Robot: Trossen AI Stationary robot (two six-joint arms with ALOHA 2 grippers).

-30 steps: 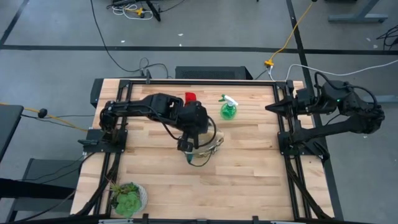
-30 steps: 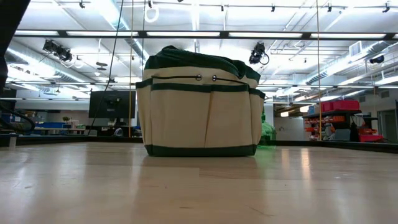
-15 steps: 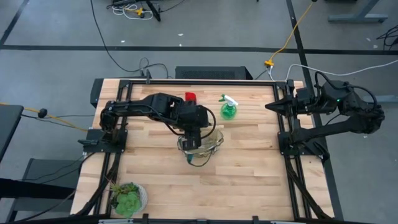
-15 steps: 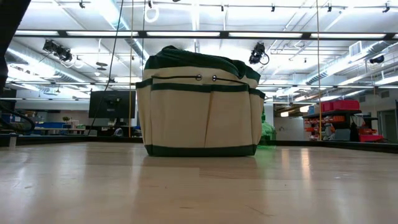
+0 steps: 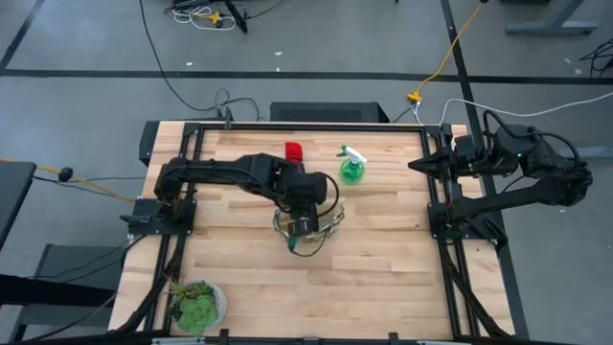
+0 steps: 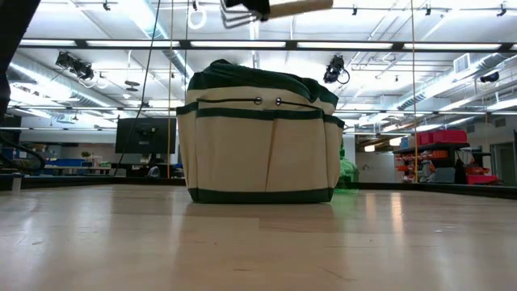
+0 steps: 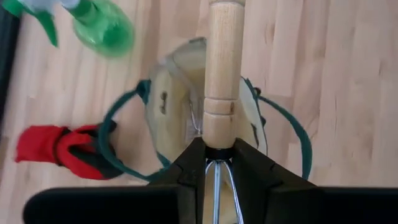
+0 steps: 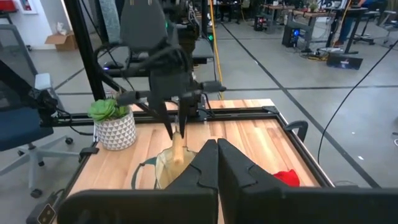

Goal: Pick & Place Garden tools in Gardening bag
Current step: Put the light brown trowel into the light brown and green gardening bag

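The gardening bag [image 5: 308, 222], soft tan fabric with a dark green rim, sits directly under the left gripper [image 5: 305, 213] from above; the arm hides most of its mouth. At table height we see only the hand rake [image 6: 271, 8], cut off by the frame, above the bag. At the left wrist, the fingers [image 7: 189, 163] clamp its smooth wooden handle. The right gripper [image 8: 216, 149] is pressed closed, well apart.
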